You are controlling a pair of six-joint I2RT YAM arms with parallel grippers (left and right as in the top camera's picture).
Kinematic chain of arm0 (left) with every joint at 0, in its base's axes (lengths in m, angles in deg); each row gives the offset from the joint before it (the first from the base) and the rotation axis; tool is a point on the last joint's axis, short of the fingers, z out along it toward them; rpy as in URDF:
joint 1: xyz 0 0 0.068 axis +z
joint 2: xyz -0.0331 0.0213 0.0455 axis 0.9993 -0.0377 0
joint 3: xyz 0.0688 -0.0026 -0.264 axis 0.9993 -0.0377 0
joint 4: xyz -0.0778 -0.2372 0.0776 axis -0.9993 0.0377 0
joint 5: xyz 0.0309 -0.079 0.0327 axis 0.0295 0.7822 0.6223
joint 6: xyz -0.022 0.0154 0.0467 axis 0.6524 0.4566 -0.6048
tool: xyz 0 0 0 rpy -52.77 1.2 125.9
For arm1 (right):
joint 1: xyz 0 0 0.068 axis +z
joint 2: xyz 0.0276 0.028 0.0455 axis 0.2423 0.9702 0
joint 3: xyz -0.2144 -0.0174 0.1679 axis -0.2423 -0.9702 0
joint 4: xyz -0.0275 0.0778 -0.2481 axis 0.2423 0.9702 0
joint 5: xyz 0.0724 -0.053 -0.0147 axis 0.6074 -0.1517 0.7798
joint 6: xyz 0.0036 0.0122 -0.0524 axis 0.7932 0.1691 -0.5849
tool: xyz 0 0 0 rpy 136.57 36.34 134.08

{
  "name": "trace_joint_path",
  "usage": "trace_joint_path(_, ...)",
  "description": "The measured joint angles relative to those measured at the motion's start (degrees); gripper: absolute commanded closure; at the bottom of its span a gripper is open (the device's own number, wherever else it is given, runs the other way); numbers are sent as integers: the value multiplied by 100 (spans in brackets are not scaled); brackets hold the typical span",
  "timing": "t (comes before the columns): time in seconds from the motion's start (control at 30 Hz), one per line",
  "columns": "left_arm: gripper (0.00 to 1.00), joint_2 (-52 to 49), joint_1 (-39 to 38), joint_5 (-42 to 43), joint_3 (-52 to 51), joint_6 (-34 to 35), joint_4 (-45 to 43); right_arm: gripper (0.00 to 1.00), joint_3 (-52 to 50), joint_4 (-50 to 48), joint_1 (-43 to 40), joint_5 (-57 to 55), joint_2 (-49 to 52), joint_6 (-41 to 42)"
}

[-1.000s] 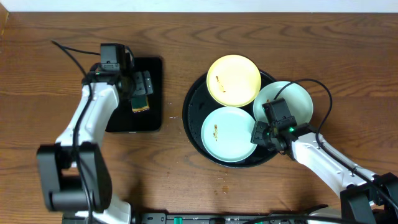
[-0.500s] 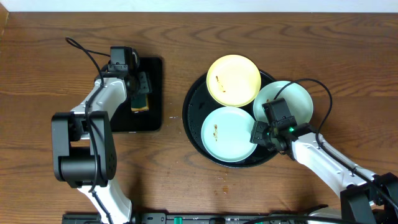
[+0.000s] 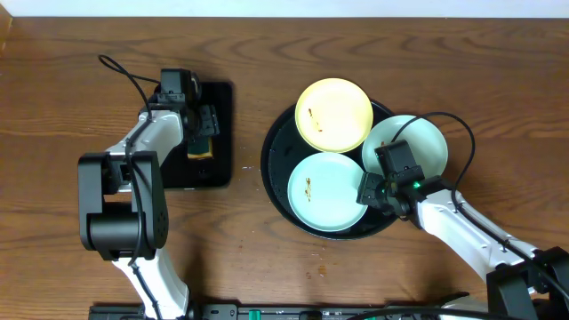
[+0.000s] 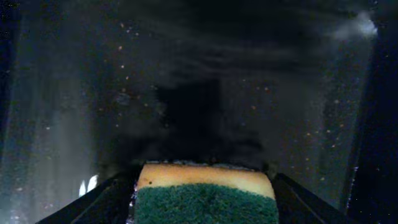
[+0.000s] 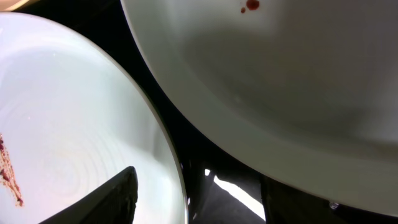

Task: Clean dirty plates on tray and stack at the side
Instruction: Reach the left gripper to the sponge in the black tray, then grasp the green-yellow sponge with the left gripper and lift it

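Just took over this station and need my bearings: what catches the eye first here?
Three dirty plates crowd the round black tray at centre right: a pale yellow plate at the back, the front mint-white plate, and the right mint-white plate at its right edge. The right hand sits low between the two mint ones; the left hand is at the rectangular black tray, a yellow-and-green sponge between its fingers.

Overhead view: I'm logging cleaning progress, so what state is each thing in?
Pale yellow round plate: smeared, on large round glossy black tray.
Front mint-white round plate: smeared, on tray.
Right mint-white round plate: red-spotted, overlapping tray rim.
Left claw: open around yellow-and-green sponge.
Right claw: open at front plate's rim.
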Motion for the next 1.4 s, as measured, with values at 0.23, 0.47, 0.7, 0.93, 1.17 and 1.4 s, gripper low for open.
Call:
trace_joint_path(0.23,92,2,0,-24,2,-7,166,34,0,-2,0,0,0,0)
trace_joint_path(0.47,16,26,0,-4,15,-24,319,32,0,-2,0,0,0,0)
trace_joint_path(0.7,66,101,0,-94,103,-11,1344,32,0,0,0,0,0,0)
trace_joint_path(0.93,31,111,-2,-85,118,-28,1576,31,0,-2,0,0,0,0)
trace_joint_path(1.17,30,116,-7,-87,118,-20,1606,36,0,0,0,0,0,2)
trace_joint_path(1.4,29,122,-4,-101,118,118,1679,55,0,127,0,-2,0,-2)
